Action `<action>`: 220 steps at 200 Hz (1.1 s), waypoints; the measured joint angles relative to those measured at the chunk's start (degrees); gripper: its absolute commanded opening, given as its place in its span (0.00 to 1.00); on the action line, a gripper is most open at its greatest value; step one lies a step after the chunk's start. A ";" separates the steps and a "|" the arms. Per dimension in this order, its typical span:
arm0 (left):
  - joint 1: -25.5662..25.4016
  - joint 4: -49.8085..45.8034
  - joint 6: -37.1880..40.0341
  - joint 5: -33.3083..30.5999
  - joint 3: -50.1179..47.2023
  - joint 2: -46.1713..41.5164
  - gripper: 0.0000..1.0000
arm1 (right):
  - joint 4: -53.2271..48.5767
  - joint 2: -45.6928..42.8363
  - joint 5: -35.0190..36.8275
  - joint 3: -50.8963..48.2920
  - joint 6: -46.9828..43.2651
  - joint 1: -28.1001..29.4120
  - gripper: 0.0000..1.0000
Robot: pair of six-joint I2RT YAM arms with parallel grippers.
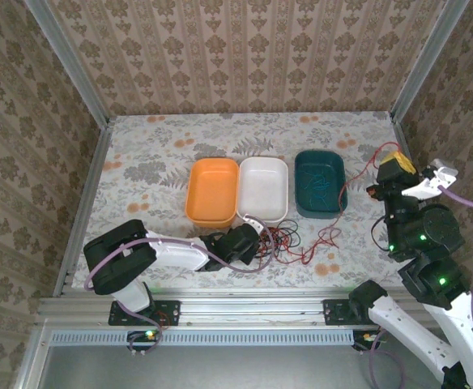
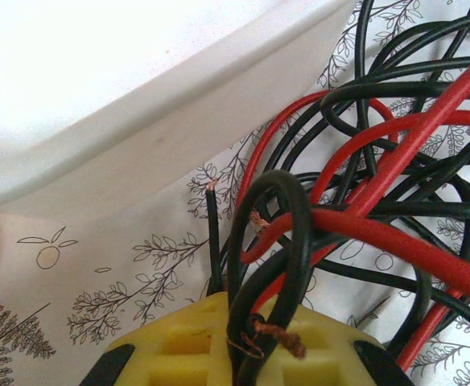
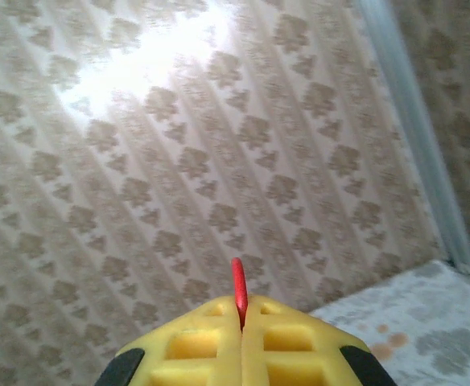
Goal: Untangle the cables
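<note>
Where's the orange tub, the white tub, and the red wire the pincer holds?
orange tub [image 1: 212,193]: top view, its bare floor.
white tub [image 1: 263,186]: top view, its bare floor.
red wire [image 3: 239,291]: right wrist view, its upright end.

Tangled red and black cables [image 1: 289,239] lie heaped just before the white tray [image 1: 265,188]

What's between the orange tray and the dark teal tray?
The white tray, its rim against the orange tray, with a narrow gap before the dark teal tray. The top external view shows it.
</note>
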 measured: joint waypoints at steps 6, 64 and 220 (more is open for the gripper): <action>-0.11 -0.02 0.00 -0.07 -0.02 0.00 0.00 | 0.63 0.76 -1.46 0.96 -0.42 -0.07 0.00; -0.44 -0.04 -0.02 -0.68 -0.04 0.28 0.00 | 9.99 4.70 -6.10 6.58 -5.90 -0.76 0.00; -1.84 -0.07 -0.83 -3.23 0.02 1.03 0.00 | -4.94 23.32 -20.92 26.27 -6.29 -4.33 0.00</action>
